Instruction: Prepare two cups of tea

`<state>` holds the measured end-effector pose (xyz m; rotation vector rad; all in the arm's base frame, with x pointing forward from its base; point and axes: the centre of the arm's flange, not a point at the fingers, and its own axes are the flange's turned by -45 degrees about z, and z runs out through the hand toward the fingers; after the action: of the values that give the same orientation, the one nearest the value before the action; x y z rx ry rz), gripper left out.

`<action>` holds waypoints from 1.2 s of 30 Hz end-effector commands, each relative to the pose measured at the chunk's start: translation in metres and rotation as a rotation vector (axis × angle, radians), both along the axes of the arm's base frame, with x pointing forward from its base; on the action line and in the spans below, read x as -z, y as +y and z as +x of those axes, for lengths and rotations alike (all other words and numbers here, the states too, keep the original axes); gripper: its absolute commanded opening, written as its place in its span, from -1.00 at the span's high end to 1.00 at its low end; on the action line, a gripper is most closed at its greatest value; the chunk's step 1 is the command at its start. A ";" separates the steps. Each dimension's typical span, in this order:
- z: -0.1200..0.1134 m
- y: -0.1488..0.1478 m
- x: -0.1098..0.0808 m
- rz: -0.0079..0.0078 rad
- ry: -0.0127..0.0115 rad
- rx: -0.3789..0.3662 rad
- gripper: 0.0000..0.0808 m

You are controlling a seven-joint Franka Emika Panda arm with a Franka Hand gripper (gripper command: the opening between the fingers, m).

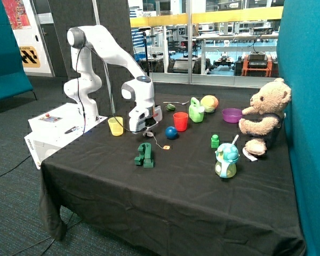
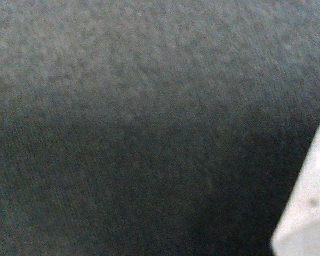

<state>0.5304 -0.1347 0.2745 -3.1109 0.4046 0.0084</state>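
The gripper (image 1: 148,129) is low over the black-clothed bench (image 1: 165,192), between the yellow cup (image 1: 116,126) and the blue ball (image 1: 172,133); its jaws are set closed, but whether they are holding anything cannot be told. Just beside the gripper, a thin string runs to an orange tag (image 1: 166,147) lying on the cloth. The red cup (image 1: 180,121) stands just behind the ball, next to the green watering can (image 1: 196,111).

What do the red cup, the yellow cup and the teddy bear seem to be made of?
The red cup looks like smooth, opaque plastic: plain even colour, thin rim. The yellow cup, beside the gripper that is down near the table, seems the same plastic but slightly translucent. The teddy bear looks like soft plush fabric with a fuzzy, matte surface.
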 end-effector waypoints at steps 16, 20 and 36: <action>-0.014 0.000 -0.007 -0.0051 -0.0048 -0.005 1.00; -0.008 0.007 -0.019 -0.0051 -0.0048 -0.029 1.00; 0.043 0.073 -0.086 -0.0046 -0.0052 -0.195 1.00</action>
<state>0.5471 -0.0929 0.3304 -3.1351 0.2206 -0.0090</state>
